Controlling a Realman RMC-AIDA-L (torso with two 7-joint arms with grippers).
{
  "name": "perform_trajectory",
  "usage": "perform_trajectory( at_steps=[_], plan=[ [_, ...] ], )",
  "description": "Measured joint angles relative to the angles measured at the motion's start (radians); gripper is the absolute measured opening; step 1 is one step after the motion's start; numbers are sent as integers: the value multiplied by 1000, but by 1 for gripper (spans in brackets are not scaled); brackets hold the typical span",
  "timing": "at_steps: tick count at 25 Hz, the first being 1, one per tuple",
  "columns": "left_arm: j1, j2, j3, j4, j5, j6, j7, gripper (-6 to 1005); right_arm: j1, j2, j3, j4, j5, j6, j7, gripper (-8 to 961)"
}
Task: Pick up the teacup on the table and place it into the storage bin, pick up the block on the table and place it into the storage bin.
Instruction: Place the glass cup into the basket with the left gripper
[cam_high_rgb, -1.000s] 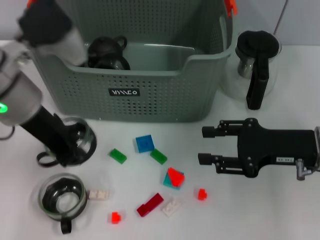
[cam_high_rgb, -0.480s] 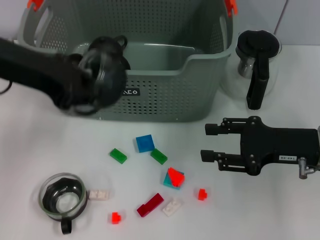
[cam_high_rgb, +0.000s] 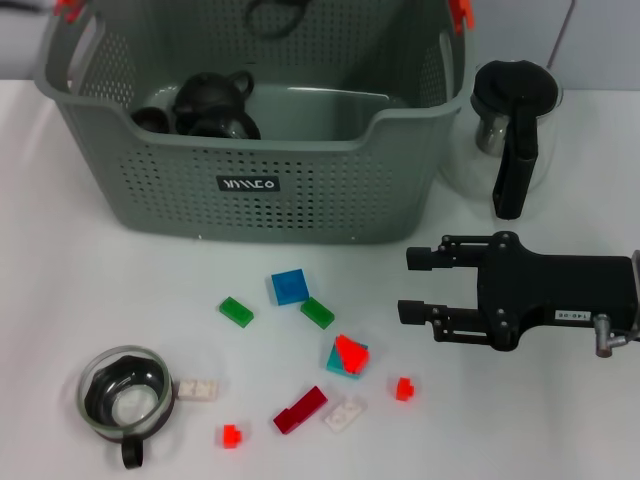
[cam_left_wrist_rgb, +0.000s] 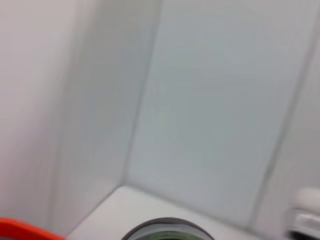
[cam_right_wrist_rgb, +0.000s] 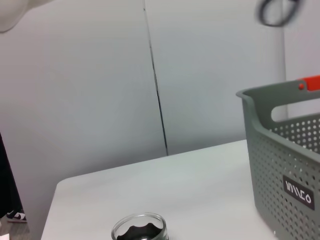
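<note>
The grey-green storage bin stands at the back, with dark teaware inside it. A teacup's dark ring handle shows at the top edge above the bin and hangs in the air in the right wrist view. Its glass rim fills the bottom of the left wrist view, so my left gripper holds it from out of frame. Another glass teacup sits at the front left. Several blocks lie on the table, among them a blue block. My right gripper hovers open just right of them.
A clear glass pitcher with a black handle stands right of the bin. Green, red and white blocks are scattered between the front teacup and my right gripper. An orange handle clip marks the bin's far right corner.
My left arm lifted a teacup from the table's left side, swung it up past the bin's front wall, and now holds it high over the bin. The right arm barely moved.
</note>
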Motion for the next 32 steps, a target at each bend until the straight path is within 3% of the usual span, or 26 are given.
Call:
perform_trajectory(
  at_steps=[3, 7, 8, 9, 13, 15, 19, 21, 28, 32],
  plan=[
    [-83, 10, 118, 31, 118, -151, -63, 40, 2, 1, 0, 0, 0, -3, 0, 645],
    [-160, -4, 205, 90, 261, -288, -109, 40, 3, 5, 1, 1, 1, -1, 0, 643],
    [-197, -47, 266, 132, 377, -418, -139, 40, 3, 5, 1, 1, 1, 1, 0, 643],
    [-201, -55, 278, 139, 399, -439, -145, 40, 3, 6, 1, 2, 1, 4, 0, 644],
    [-259, -134, 357, 240, 655, -632, -205, 40, 2, 7, 2, 3, 2, 1, 0, 645],
    [-312, -152, 365, 346, 777, -687, -240, 40, 2, 7, 2, 3, 2, -1, 0, 646],
    [-405, -150, 366, 546, 894, -745, -285, 40, 1, 7, 3, 3, 3, -2, 0, 645],
    [-424, -148, 366, 589, 914, -754, -290, 40, 0, 7, 3, 3, 3, -2, 0, 644],
    [-414, -150, 368, 600, 944, -771, -291, 40, 2, 7, 1, 9, -1, -3, 0, 645],
    [-404, -166, 369, 609, 980, -793, -285, 41, 3, 7, 1, 16, -2, 2, 0, 645]
  ],
)
